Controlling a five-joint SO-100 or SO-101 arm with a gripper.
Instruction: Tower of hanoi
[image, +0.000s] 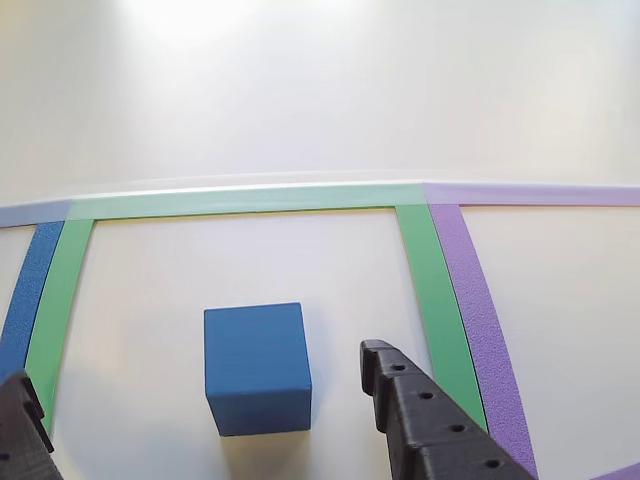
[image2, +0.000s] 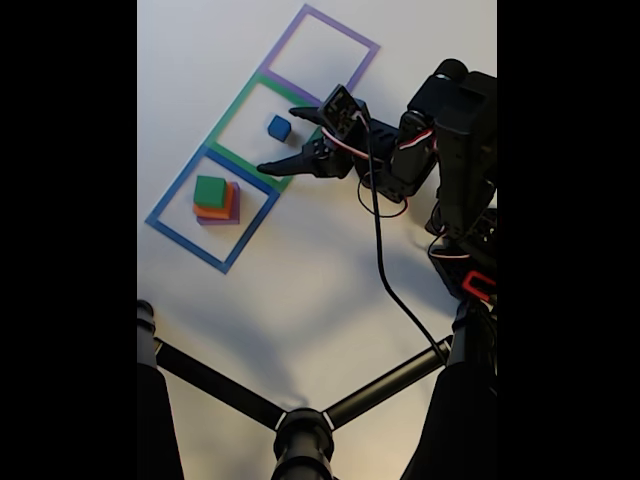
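The smallest blue cube (image: 257, 368) (image2: 279, 127) sits alone on the white table inside the green tape square (image2: 230, 112). In the fixed view the green cube (image2: 210, 190) tops the orange block (image2: 224, 212), which rests on the purple slab (image2: 236, 198), all inside the blue tape square (image2: 168, 203). My gripper (image2: 280, 140) (image: 197, 365) is open, with one black finger (image: 425, 420) to the right of the blue cube and the other finger (image: 20, 430) far to its left. Neither finger touches the cube.
A purple tape square (image2: 292, 33) lies beyond the green one. A black tripod (image2: 300, 432) spreads its legs across the near part of the table in the fixed view. A black cable (image2: 380, 255) runs from the arm toward it.
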